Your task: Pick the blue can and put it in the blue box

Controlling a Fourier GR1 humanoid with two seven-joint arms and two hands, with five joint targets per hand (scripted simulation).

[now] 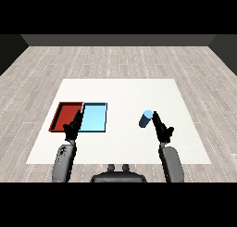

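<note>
The blue can stands on the white table right of centre, upright. My right hand is just to its right, fingers straight and pointing up beside the can, not curled round it. The light blue tray lies left of centre with the red tray against its left side. My left hand hovers over the seam between the two trays at their near edge, fingers relaxed and holding nothing.
The white table ends on every side onto a grey wood-plank floor. Both grey forearms rise from the near edge of the table.
</note>
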